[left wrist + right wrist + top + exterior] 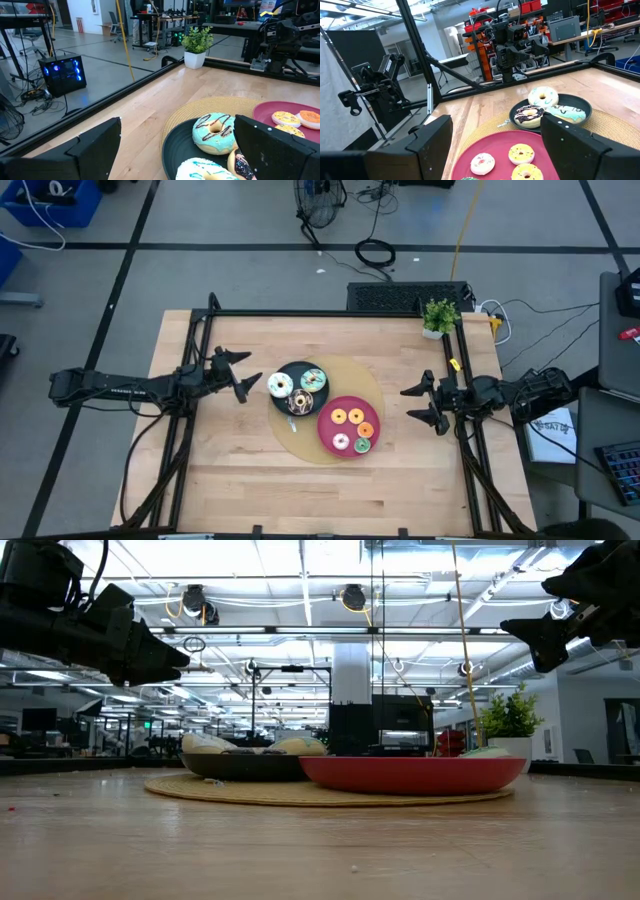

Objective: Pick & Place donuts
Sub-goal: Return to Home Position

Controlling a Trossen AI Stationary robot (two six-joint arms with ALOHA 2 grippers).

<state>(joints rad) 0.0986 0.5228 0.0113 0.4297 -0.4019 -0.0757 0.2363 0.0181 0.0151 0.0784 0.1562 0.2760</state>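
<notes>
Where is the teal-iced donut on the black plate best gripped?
Probably from straight above: the teal-iced donut lies flat inside the black plate, whose rim blocks a sideways approach. Pinch its ring, one finger in the hole, one outside.

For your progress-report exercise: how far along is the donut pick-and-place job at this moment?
Done: small donuts lie on the red plate. In hand: nothing; left gripper and right gripper hang open, apart from the plates. Left: perhaps nothing; three larger donuts sit on the black plate.
</notes>
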